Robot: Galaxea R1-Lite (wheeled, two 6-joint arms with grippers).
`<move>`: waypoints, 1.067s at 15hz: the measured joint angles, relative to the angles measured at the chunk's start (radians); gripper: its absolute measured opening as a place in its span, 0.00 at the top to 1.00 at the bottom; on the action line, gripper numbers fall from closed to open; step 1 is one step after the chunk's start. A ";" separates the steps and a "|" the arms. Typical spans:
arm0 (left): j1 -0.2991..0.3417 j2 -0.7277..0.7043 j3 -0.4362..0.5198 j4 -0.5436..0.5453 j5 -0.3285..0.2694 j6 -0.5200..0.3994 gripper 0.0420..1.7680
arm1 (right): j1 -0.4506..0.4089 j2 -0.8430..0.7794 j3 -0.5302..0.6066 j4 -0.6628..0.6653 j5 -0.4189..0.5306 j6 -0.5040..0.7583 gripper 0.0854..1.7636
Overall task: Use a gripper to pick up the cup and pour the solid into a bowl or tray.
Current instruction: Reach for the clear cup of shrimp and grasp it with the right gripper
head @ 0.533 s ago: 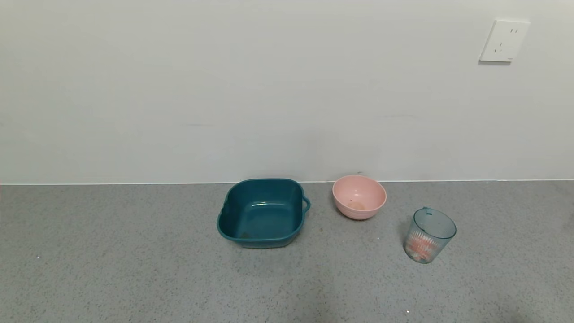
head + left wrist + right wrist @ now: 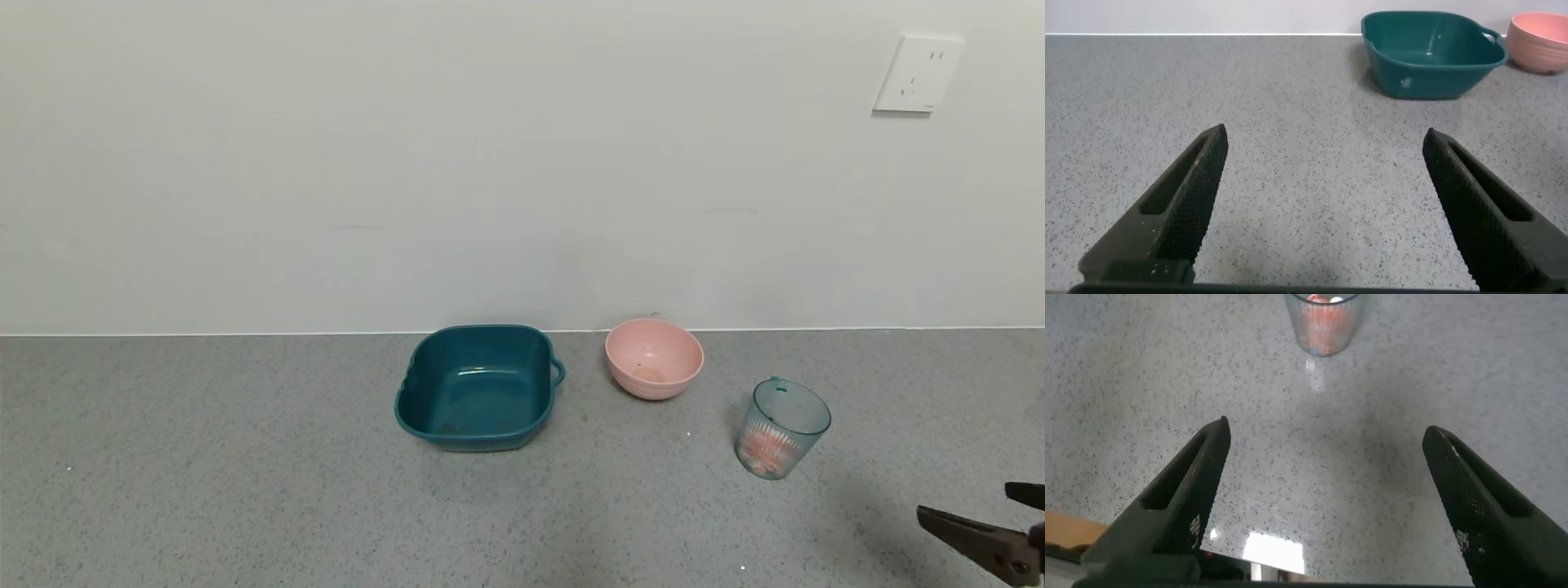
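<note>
On the bench (image 2: pixel 245 490), toward my right side, the cup (image 2: pixel 782 427) stands upright with the solid (image 2: pixel 766 452) heaped in its ribbed base; the pale pink bowl (image 2: pixel 654 358) sits near it, nearer the wall, beside a teal tub (image 2: pixel 478 385). My right pincer (image 2: pixel 992 523) is at the lower right corner, fingers wide apart, well short of the cup. To grasp well, I should centre the cup between the fingers, close on the ribbed wall and keep it level. My left pincer (image 2: pixel 1323 212), also spread, is well above bare bench.
</note>
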State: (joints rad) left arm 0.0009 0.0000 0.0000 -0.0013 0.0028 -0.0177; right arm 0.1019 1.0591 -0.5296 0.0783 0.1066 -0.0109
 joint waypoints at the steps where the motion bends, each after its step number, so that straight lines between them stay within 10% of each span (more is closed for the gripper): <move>1: 0.000 0.000 0.000 0.000 0.000 0.000 0.03 | 0.002 0.052 -0.004 -0.006 0.007 0.000 0.03; 16: 0.000 0.000 0.000 0.000 0.000 0.000 0.03 | -0.011 0.641 -0.031 -0.458 0.067 -0.009 0.03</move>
State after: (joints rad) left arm 0.0009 0.0000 0.0000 -0.0013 0.0028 -0.0177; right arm 0.0913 1.7004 -0.5609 -0.3800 0.1732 -0.0200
